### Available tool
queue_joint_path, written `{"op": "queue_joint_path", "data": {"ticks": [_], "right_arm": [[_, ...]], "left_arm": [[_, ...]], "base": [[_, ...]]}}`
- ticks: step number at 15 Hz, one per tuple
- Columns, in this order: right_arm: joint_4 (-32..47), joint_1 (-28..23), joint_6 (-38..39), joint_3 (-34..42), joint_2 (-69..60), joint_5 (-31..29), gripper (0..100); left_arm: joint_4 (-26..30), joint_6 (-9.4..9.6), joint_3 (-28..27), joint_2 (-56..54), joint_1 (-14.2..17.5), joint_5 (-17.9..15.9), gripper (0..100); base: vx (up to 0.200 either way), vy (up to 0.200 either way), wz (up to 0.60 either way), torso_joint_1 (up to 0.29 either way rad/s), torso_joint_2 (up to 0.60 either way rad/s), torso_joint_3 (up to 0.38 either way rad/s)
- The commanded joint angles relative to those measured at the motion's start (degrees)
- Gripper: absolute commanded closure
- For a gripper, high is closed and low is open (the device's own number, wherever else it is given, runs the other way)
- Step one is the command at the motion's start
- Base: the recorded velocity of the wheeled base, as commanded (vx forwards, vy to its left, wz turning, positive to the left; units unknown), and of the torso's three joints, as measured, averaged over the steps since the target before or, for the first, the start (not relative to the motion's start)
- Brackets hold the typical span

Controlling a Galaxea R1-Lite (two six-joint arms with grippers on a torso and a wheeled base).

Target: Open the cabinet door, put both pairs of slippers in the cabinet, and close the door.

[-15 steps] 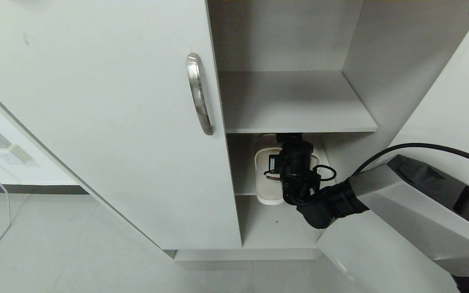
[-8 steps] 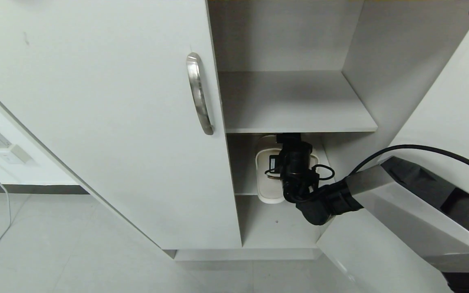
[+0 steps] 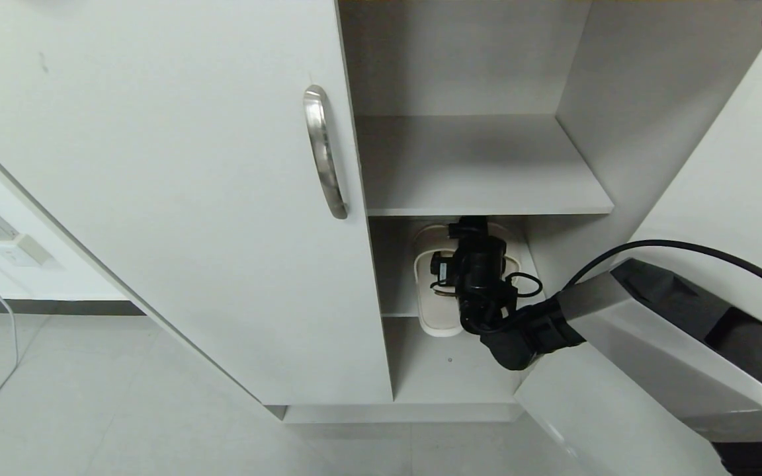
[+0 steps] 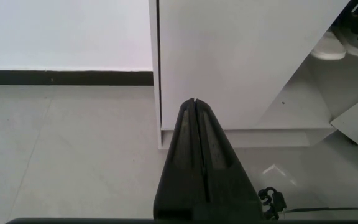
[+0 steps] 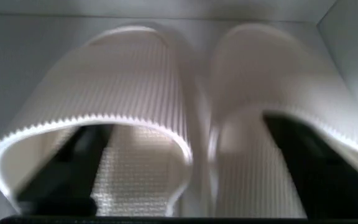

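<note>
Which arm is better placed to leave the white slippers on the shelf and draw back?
Right. The right gripper is inside the cabinet, open, a finger in each of the slippers on the shelf. The left gripper is shut, outside, above the floor.

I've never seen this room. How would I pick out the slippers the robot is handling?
Find the white cabinet with one door standing open. Below its upper shelf, on the next shelf down, the pair of slippers lies side by side, right where the black right gripper sits. They are cream, rounded and ribbed, unlike the flat white boards around them.
</note>
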Motion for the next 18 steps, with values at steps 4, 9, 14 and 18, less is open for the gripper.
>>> {"op": "queue_joint_path", "data": {"ticks": [4,9,14,18], "right_arm": [[-2.60,1.24,-0.29,7.55,-4.88,-0.24,0],[-10.59,6.96,-0.20,25.04,-15.08,-0.59,0],[-18.07,13.20,-0.02,43.68,-24.57,-0.33,0],[-18.07,13.99,0.07,43.85,-24.31,-0.33,0]], "left_arm": [[-0.04,-0.04,0.00,0.06,-0.04,0.02,100],[-0.04,-0.04,0.00,0.06,-0.04,0.02,100],[-0.04,-0.04,0.00,0.06,-0.04,0.02,100],[-0.04,-0.04,0.00,0.06,-0.04,0.02,100]], "base": [[0.000,0.000,0.00,0.000,0.00,0.000],[0.000,0.000,0.00,0.000,0.00,0.000],[-0.080,0.000,0.00,0.001,0.00,0.001],[-0.200,0.000,0.00,0.005,0.00,-0.001]]}}
